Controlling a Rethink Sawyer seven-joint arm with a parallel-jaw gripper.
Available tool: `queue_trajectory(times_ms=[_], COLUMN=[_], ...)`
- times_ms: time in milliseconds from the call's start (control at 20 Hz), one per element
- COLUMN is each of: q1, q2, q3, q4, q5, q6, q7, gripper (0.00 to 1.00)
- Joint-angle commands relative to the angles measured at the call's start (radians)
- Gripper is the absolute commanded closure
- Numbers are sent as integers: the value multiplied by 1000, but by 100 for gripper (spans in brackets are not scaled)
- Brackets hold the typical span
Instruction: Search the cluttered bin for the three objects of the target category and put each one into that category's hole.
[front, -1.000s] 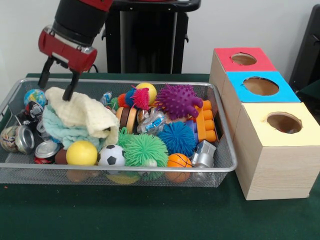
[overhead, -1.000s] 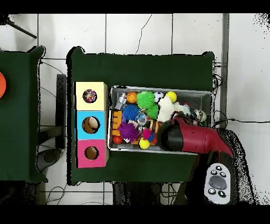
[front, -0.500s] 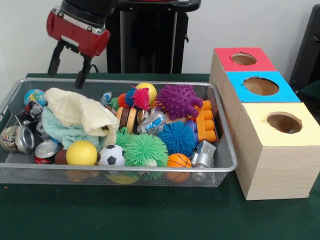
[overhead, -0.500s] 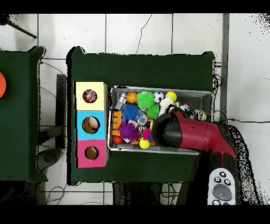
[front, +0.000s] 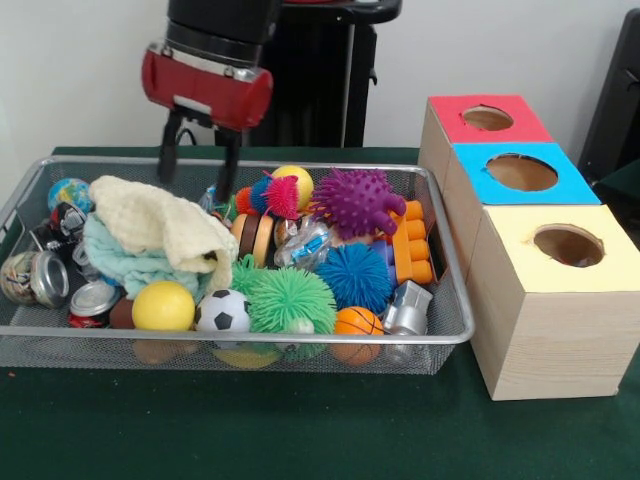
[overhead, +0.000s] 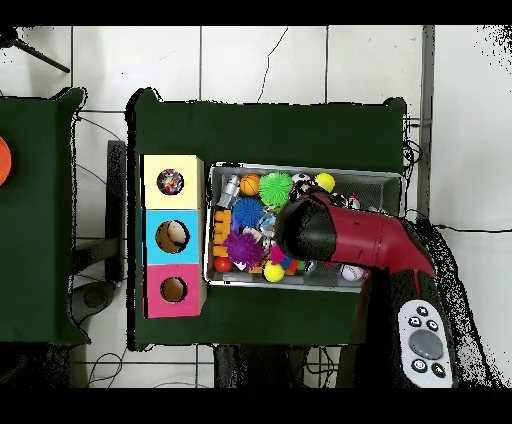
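- The red-and-black robot hand (front: 199, 158) hangs empty, fingers apart, over the back rim of the silver wire-mesh bin (front: 250, 340) on the green counter (front: 250, 430).
- From the bin's centre, the cream fabric cloth (front: 160, 222) lies at about nine o'clock, draped over a pale teal cloth (front: 125, 262); the hand is just past its upper right corner.
- My read: it should carry on right, past the cream cloth, towards the toys at the bin's right, clear of the yellow smooth ball (front: 163, 305).
- Counted: two cloths visible, three wooden boxes; the round hole in the yellow panel (front: 568, 245) sits at three o'clock. In the overhead view something patterned already shows inside it.
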Motion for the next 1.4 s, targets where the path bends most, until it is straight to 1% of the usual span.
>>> queue_trajectory(times_ms=[50, 200, 400, 550, 900, 1050, 1300, 1400], q1=[-30, -35, -44, -29, -12, 21, 39, 68], q2=[54, 71, 94, 109, 146, 168, 214, 241], q3=[184, 200, 236, 236, 232, 178, 139, 90], q4=[127, 130, 140, 140, 126, 102, 85, 59], q5=[36, 34, 53, 56, 53, 32, 18, 11], q6=[8, -15, -27, -42, -58, -65, -91, -94], q7=[18, 39, 65, 90, 103, 121, 131, 147], gripper=[0, 0, 0, 0, 0, 0, 0, 0])
